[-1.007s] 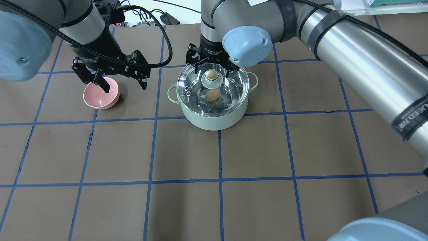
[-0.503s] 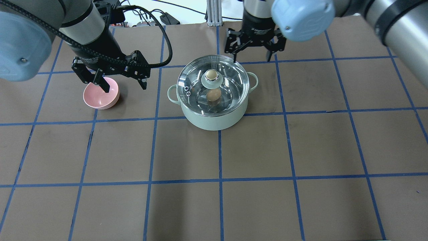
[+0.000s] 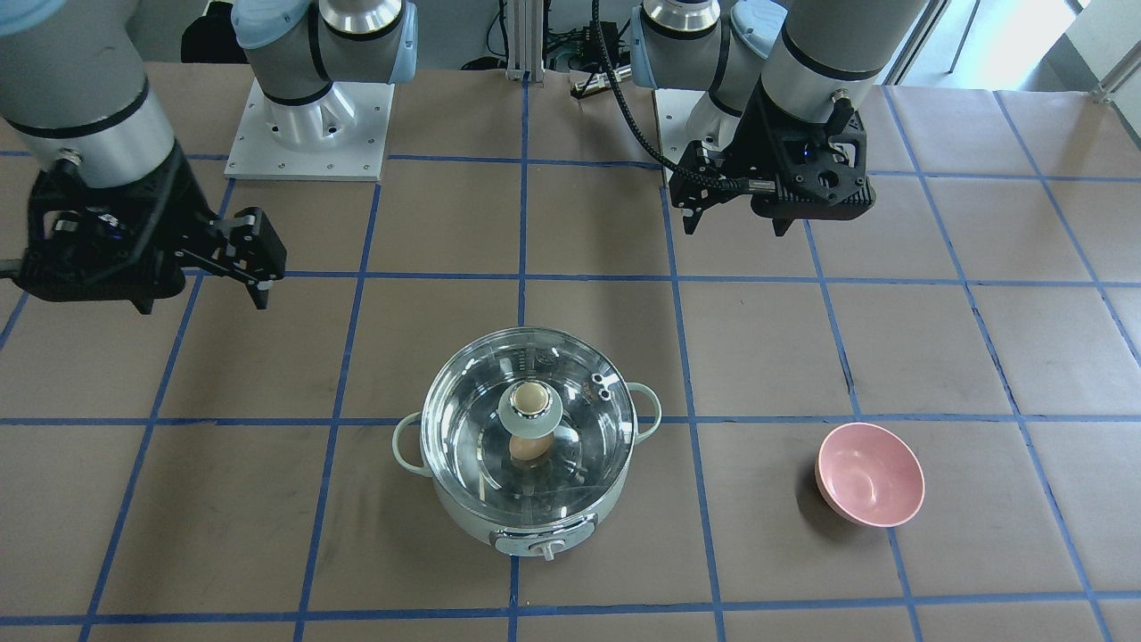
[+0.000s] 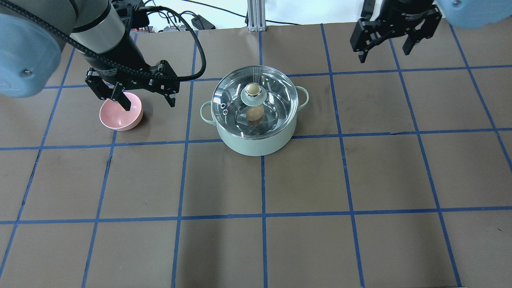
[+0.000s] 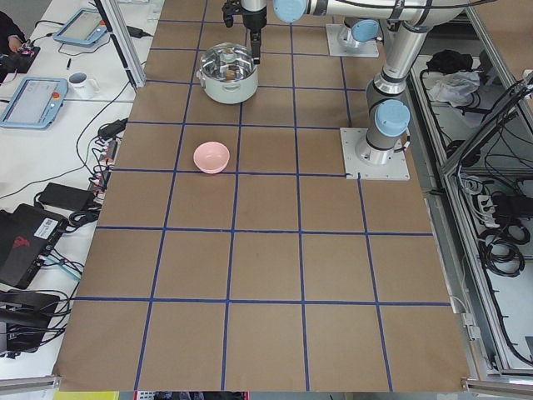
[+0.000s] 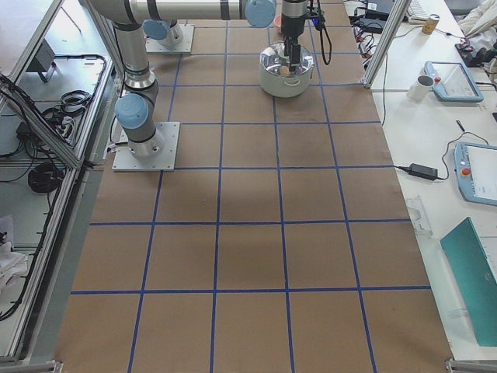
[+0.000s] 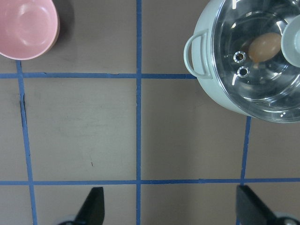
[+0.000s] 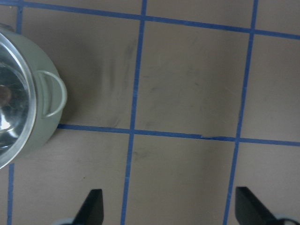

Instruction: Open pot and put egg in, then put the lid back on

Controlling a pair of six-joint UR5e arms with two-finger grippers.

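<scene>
The mint-green pot stands mid-table with the glass lid seated on it. The tan-brown egg lies inside and shows through the glass. My left gripper is open and empty, hanging beside the pink bowl, left of the pot. My right gripper is open and empty, high over the far right of the table, well away from the pot. In the front view, the pot, lid and egg show the same. The left wrist view shows the egg under the lid.
An empty pink bowl sits left of the pot, partly hidden by my left gripper's finger in the top view; it also shows in the front view. The pot's control knob faces the operators' side. Brown table with blue tape grid around.
My right gripper has left the lid knob and moved up and away to the far right. The lid stays on the pot with the egg inside. The left arm has not moved.
</scene>
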